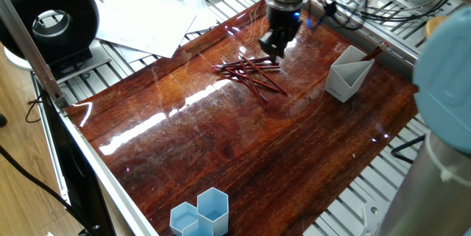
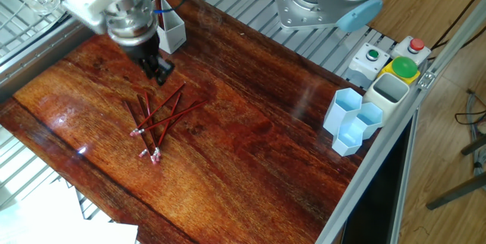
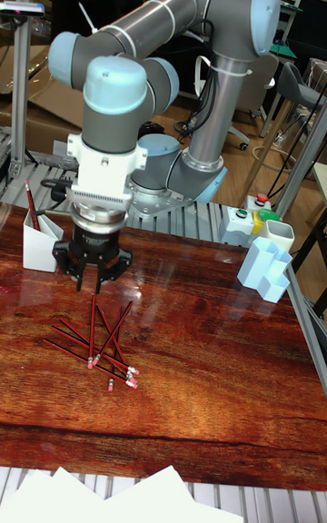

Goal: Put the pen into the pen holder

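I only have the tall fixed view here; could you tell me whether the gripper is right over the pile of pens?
Observer: Not quite. In the other fixed view the gripper is above the end of the pile of pens nearest the pen holder, not over its middle.
Operator: Thank you. Is the holder open inside?
Observer: One fixed view looks down into it. An inner wall seems to split it into two compartments, and one pen leans at its far corner.
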{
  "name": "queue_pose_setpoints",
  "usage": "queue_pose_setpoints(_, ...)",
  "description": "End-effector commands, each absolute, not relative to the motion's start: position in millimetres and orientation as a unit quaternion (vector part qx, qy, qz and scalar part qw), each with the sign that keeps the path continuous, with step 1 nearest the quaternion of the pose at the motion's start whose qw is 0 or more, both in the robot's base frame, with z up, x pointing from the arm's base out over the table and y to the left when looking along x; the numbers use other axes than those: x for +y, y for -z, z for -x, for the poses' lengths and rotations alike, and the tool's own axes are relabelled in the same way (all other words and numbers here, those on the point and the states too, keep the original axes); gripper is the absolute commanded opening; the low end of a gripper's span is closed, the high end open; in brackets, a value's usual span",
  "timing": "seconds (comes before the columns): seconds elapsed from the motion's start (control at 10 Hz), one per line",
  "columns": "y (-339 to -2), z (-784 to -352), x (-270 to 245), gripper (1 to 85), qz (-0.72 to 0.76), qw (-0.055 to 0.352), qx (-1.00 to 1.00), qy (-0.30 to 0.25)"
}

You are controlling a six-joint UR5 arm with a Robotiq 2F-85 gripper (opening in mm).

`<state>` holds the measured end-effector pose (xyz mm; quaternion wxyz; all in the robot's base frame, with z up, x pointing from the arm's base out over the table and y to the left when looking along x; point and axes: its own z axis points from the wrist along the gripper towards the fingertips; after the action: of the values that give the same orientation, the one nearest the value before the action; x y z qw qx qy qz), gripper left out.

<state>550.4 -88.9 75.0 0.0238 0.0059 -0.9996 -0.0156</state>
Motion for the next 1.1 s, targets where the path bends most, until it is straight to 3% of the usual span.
queue_pose_setpoints(0.0,-69,-584,-68,30.0,0.011,0.029,-0.999,0.019)
queue_pose_setpoints(0.8,-36,-593,-74,27.0,0.02,0.024,-0.999,0.028)
queue_pose_setpoints(1.0,-32,-584,-73,27.0,0.014,0.047,-0.998,0.029)
